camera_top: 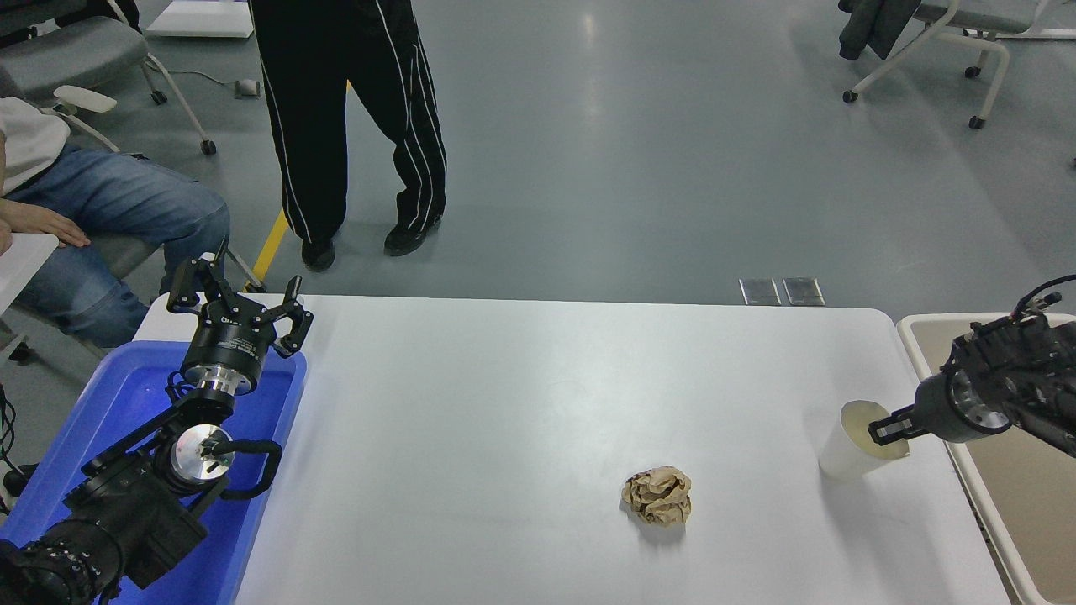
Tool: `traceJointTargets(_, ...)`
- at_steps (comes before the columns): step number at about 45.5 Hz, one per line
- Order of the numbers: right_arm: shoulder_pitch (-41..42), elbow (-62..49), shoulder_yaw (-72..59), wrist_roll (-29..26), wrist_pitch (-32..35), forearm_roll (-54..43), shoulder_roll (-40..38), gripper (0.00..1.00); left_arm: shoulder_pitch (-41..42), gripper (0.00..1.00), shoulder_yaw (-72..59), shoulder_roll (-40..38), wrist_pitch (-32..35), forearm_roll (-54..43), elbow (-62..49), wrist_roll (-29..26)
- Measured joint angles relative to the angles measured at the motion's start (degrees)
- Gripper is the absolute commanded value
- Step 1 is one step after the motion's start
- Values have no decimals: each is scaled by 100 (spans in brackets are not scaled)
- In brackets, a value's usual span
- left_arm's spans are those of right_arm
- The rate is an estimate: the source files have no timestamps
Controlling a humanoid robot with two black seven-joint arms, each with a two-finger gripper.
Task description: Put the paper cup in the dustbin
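The small white tapered paper cup (851, 449) with a cream inside is seen near the right edge of the white surface (538, 395), tilted so that its mouth faces up and to the right. The right black gripper (884, 430) is placed at the cup's rim, with one finger over the mouth, so the cup seems to be pinched by its wall; the other finger is hidden, and the hold is therefore judged, not plainly seen. The tilt is probably caused by this hold at the rim. The large beige rectangular plastic dustbin (912, 332) with a lighter rounded rim stands just beside the surface on the right, so only a short carry is needed. It is cut off by the picture's edge and partly covered by the right arm, and its bottom cannot be made out. A crumpled brown paper ball (658, 496) lies apart, to the left of the cup. The left black gripper (238, 301) is parked with fingers spread above a bright blue plastic bin (134, 395) at the near left. Two persons at the far left are cut off.
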Motion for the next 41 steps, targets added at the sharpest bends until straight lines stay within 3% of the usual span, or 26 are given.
traceJointTargets(21, 1507, 883, 45, 375, 264, 860, -761, 0, 2, 100, 2, 0, 0, 0, 0, 1)
traceJointTargets(41, 2621, 1258, 853, 507, 1114, 1894, -1514, 0, 1, 100, 1, 0, 0, 0, 0, 1)
